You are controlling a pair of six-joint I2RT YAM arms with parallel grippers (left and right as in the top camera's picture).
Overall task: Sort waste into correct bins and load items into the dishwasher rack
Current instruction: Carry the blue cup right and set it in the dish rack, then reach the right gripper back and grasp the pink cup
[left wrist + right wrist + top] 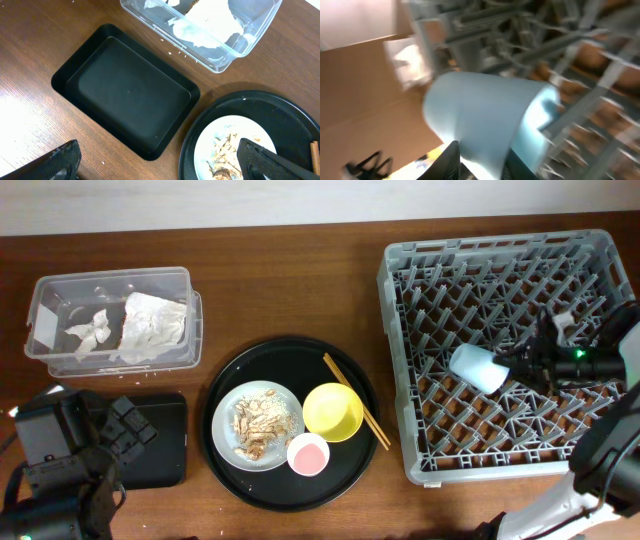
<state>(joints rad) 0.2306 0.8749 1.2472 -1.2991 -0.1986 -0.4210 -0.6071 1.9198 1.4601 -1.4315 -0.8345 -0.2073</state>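
Observation:
My right gripper (510, 366) is opening around the light-blue cup (477, 367), which is sideways over the grey dishwasher rack (400, 265); in the blurred right wrist view the cup (485, 120) sits between the fingers (479, 162). My left gripper (160, 162) is open and empty above the table, beside the shallow black tray (127, 90), which also shows in the overhead view (160, 442). The clear tub (110, 320) holds white napkins (150, 328). The white plate (257, 426) carries food scraps (258, 425). The yellow bowl (333, 412), pink cup (308, 454) and chopsticks (356, 400) are nearby.
The plate, bowl, pink cup and chopsticks rest on a large round black tray (225, 395) at the table's middle. The rack fills the right side. The left arm's body (60, 450) sits at the front left corner.

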